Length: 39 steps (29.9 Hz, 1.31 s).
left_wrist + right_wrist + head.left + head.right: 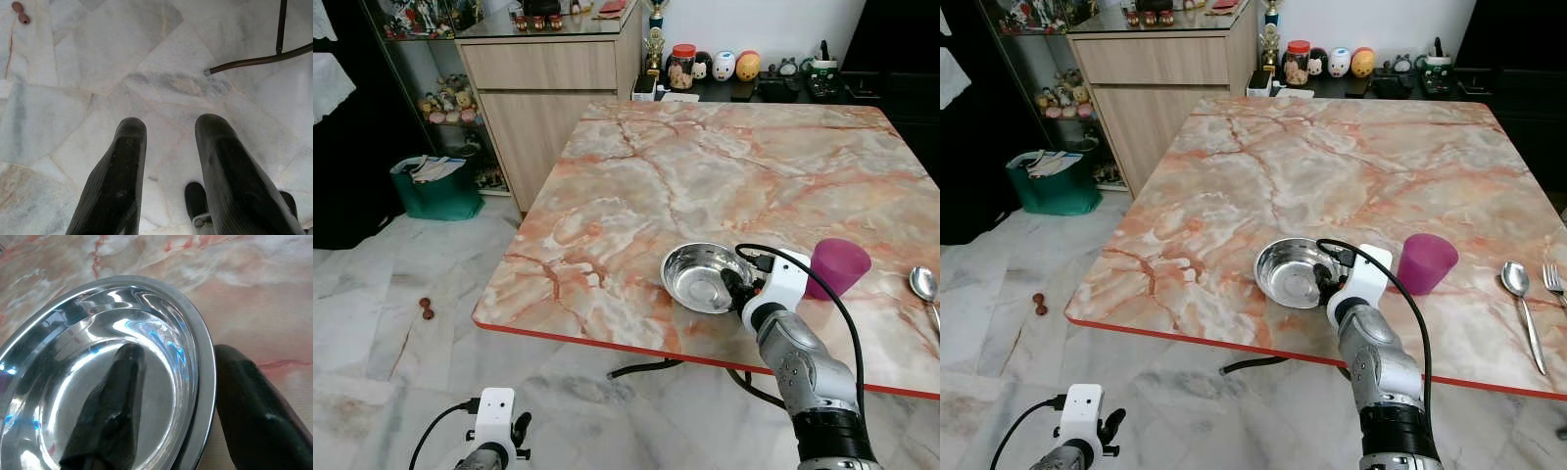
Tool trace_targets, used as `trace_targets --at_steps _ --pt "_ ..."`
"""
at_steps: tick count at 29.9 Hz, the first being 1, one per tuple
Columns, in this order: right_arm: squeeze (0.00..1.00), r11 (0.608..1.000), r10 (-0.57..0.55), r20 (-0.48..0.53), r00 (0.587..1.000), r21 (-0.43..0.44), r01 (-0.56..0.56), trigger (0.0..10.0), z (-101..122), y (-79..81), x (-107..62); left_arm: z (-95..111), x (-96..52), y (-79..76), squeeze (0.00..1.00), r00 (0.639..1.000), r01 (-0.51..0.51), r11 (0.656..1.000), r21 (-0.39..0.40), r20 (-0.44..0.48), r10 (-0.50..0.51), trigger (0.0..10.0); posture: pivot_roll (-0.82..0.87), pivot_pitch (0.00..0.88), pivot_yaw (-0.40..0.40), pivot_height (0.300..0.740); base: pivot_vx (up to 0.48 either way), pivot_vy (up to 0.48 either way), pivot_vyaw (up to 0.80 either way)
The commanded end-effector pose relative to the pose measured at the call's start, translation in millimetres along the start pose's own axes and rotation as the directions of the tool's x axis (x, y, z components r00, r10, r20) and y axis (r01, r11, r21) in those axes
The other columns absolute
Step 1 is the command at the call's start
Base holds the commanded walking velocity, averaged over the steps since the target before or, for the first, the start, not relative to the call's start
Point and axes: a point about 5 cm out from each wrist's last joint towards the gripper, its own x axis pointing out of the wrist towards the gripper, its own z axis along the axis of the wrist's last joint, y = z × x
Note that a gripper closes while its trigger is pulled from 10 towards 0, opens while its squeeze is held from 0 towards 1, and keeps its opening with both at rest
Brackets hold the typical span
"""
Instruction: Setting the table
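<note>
A shiny steel bowl (705, 277) sits flat near the front edge of the pink marble table (705, 157). My right gripper (742, 286) is open astride the bowl's right rim. In the right wrist view, one black finger (117, 396) lies inside the bowl (146, 303) and the other finger (254, 406) rests outside against the rim. A purple cup (1426, 262) stands just right of the bowl. A spoon (1518, 286) and a fork (1555, 279) lie further right. My left gripper (168, 132) hangs high over the floor, open and empty.
A wooden cabinet (548, 88) stands behind the table's left corner. A green basket (435, 186) is on the floor to the left. A small brown object (426, 307) lies on the marble floor tiles. A metal table foot (254, 61) curves under the table.
</note>
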Motion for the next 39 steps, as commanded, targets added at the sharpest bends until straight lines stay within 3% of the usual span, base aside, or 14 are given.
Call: trace_targets --at_steps 1,25,27,31,33,39 --pt "0.0 1.0 0.009 0.011 1.0 0.0 -0.009 0.0 3.9 4.8 1.3 -3.3 -1.2 1.8 0.0 1.0 -0.002 1.0 0.008 -0.013 0.002 10.0 -0.1 0.0 0.063 0.74 0.0 0.0 0.0" --pt "0.0 0.998 0.062 0.089 0.994 0.01 -0.063 0.0 10.2 16.7 -0.7 -5.7 -2.0 1.2 0.0 1.0 -0.003 1.0 0.012 -0.022 0.004 10.0 -0.11 0.0 0.069 0.74 0.0 0.0 0.0" --pt "0.0 0.996 0.086 0.118 0.989 -0.023 -0.084 10.0 13.9 19.9 -1.5 -5.4 -1.9 1.6 0.0 1.0 -0.006 1.0 0.012 -0.02 0.006 10.0 -0.11 0.0 0.07 0.74 0.0 0.0 0.0" --pt "0.0 0.99 0.137 0.2 0.97 -0.049 -0.129 10.0 24.8 28.4 -4.9 -5.1 -2.0 2.4 0.0 1.0 -0.014 1.0 0.018 -0.017 0.014 10.0 -0.11 0.0 0.072 0.74 0.0 0.0 0.0" --pt "0.0 0.984 0.173 0.307 0.936 -0.101 -0.148 10.0 39.5 34.9 -9.7 -5.1 -2.1 2.3 0.0 1.0 -0.014 1.0 0.013 -0.015 0.014 10.0 -0.11 0.0 0.072 0.74 0.0 0.0 0.0" --pt "0.0 0.969 0.229 0.438 0.869 -0.187 -0.161 10.0 59.0 44.3 -18.8 -6.3 -2.8 2.7 0.0 1.0 -0.021 1.0 0.007 -0.014 0.021 10.0 -0.11 0.0 0.074 0.74 0.0 0.0 0.0"
